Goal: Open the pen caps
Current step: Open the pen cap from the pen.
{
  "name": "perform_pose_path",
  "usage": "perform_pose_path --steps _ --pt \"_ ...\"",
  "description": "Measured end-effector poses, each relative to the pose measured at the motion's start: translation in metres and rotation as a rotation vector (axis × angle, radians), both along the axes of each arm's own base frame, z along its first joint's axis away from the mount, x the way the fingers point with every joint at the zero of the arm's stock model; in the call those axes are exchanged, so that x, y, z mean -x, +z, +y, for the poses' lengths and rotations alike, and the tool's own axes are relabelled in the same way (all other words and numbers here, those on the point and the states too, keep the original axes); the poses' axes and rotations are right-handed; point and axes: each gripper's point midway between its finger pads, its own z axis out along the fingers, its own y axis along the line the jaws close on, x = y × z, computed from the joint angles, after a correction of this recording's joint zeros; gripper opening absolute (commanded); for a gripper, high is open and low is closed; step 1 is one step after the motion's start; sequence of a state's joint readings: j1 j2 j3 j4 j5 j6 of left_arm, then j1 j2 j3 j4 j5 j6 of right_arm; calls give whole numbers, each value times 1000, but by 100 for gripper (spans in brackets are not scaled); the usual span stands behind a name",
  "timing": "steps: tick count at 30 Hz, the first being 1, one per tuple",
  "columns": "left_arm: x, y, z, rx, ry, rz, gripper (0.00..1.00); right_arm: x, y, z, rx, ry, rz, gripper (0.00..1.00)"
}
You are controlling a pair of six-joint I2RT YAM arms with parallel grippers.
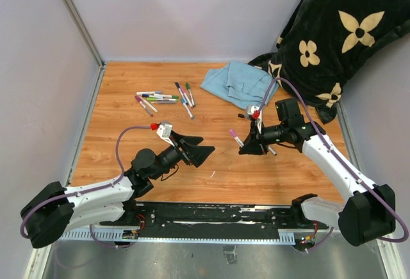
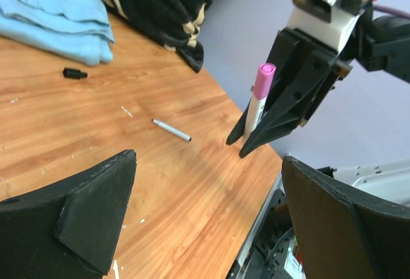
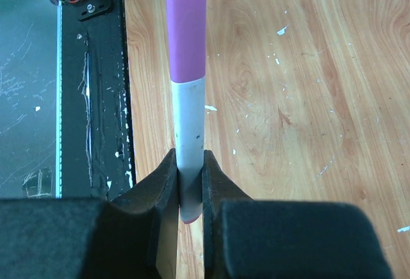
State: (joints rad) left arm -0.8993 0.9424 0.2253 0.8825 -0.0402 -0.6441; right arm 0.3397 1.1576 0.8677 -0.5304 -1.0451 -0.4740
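1. The left gripper [image 1: 200, 155] hovers well above the table [image 1: 118, 109], left of centre. Its fingers are spread wide with nothing between them, and it points across at the other arm's marker
2. Behind it, toward the back wall, a loose pile of markers [image 1: 163, 98] lies flat on the wood. Their coloured caps [image 1: 188, 86] (purple, blue, green, pink) look to be on, though each is too small to be sure of
3. Near the centre, the pink-purple cap [image 3: 186, 29] sits tight on its white barrel [image 3: 189, 125] with the seam closed, so this one is not yet opened. It faces the left gripper but is well apart from it
4. The right gripper [image 3: 189, 170] is pinching that barrel near its tail end, a finger pressed on either side, which leaves the cap wholly free to be gripped
5. Close to the blue cloth [image 2: 57, 16] lies a small black piece [image 2: 75, 73], perhaps a cap already pulled off; I cannot tell. A thin grey stick [image 2: 171, 130] lies nearer
6. My judgement is that the task is barely begun: at most one cap is off, and the held one and the whole pile remain
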Motion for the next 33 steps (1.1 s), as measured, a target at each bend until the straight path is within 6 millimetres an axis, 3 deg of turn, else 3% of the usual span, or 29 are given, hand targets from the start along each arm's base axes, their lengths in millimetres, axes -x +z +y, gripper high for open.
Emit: perform_pose_path --steps 7,33 --pt "-2 -24 -1 5 -51 57 99 1 -6 -1 12 8 15 6" --pt "4 -20 1 148 -90 49 99 2 -12 2 5 26 61 8"
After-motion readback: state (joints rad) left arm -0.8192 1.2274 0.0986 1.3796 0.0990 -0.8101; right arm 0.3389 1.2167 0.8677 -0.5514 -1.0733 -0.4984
